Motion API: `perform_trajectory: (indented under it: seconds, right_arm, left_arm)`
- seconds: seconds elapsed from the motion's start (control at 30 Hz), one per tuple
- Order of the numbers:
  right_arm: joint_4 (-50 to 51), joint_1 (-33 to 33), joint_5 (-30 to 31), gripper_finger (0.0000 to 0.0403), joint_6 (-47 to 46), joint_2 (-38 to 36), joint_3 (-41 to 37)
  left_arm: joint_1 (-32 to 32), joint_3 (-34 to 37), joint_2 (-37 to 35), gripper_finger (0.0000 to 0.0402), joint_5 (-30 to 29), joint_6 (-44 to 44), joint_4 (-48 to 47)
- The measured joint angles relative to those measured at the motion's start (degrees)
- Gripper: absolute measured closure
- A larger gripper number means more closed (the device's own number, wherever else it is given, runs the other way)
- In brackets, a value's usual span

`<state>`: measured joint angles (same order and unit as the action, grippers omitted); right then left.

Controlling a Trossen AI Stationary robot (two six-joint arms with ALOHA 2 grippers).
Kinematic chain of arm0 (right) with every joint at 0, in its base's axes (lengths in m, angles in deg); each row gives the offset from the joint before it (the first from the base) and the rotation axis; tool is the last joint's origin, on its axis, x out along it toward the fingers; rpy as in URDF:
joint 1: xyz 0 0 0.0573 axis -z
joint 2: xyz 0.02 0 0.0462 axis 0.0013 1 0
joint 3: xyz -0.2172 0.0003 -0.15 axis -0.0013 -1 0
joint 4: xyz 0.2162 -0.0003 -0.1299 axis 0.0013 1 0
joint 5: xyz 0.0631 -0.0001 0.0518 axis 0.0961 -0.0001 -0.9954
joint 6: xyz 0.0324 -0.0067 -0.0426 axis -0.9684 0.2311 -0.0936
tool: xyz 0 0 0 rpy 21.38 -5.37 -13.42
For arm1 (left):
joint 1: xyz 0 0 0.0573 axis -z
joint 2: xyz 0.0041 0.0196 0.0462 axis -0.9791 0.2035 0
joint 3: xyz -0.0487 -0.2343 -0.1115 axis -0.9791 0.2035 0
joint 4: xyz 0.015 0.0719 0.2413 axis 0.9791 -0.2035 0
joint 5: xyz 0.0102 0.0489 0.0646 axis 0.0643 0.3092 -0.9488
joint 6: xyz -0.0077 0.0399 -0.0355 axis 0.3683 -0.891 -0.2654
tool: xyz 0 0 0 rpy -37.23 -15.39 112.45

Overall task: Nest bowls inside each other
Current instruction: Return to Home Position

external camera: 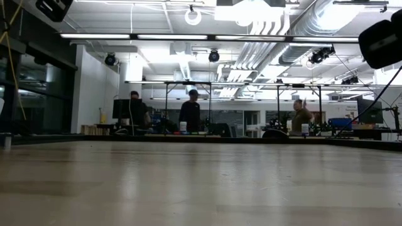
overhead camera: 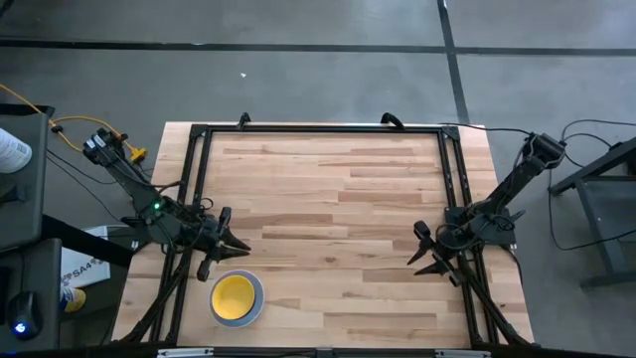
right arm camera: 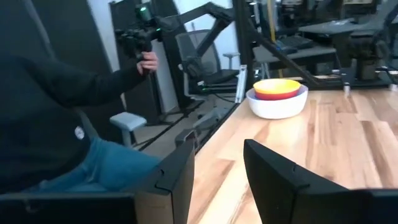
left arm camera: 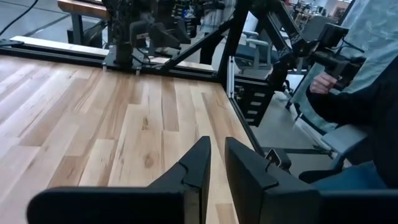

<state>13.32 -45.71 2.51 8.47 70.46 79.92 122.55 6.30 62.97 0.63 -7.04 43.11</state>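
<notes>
The bowls stand nested in one stack (overhead camera: 237, 297) near the table's near left corner, resting on the wood by the outer bowl's base. In the right wrist view the stack (right arm camera: 278, 97) shows a white outer bowl, a red rim and a yellow bowl innermost. My left gripper (overhead camera: 231, 244) hovers just beyond the stack toward the far side; its fingers (left arm camera: 217, 144) stand a little apart with nothing between them. My right gripper (overhead camera: 422, 254) hovers at the table's right side, open (right arm camera: 219, 149) and holding nothing, pointing across the table toward the stack.
A black frame (overhead camera: 318, 129) runs along the table's far, left and right edges. A seated person at the near side holds control handles (right arm camera: 148, 61) (left arm camera: 320, 81). The bare wooden middle of the table (overhead camera: 328, 219) lies between my grippers.
</notes>
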Motion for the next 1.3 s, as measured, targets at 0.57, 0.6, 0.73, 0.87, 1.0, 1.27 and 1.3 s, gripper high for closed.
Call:
perform_trajectory:
  seconds: [0.57,0.6,0.73,0.87,1.0,1.27,1.3]
  right_arm:
    - [18.7,0.0,-4.3,0.027,-0.4,-3.3,-0.1]
    - [20.3,0.0,-4.3,0.027,-0.4,-3.9,-0.1]
    - [25.1,0.1,-3.2,0.027,-0.5,-7.7,-0.1]
    - [28.4,0.1,-2.7,0.027,0.1,-12.4,-0.1]
    - [31.4,0.1,-2.7,0.027,1.0,-17.0,-0.1]
    - [33.7,0.1,-3.5,0.027,4.2,-23.7,-0.1]
    - [33.8,0.1,-3.7,0.027,4.7,-24.2,-0.1]
  left_arm:
    - [0.0,0.0,0.0,0.0352,0.0,0.0,-0.1]
    - [0.0,0.0,0.0,0.0352,0.0,0.0,-0.1]
    - [0.0,0.0,0.0,0.0352,0.0,0.0,0.3]
    - [0.0,0.0,0.0,0.0352,0.0,0.0,1.2]
    - [0.0,0.0,0.0,0.0352,0.0,0.0,1.2]
    - [0.0,0.0,0.0,0.0352,0.0,0.0,1.2]
    - [0.0,0.0,0.0,0.0352,0.0,0.0,1.2]
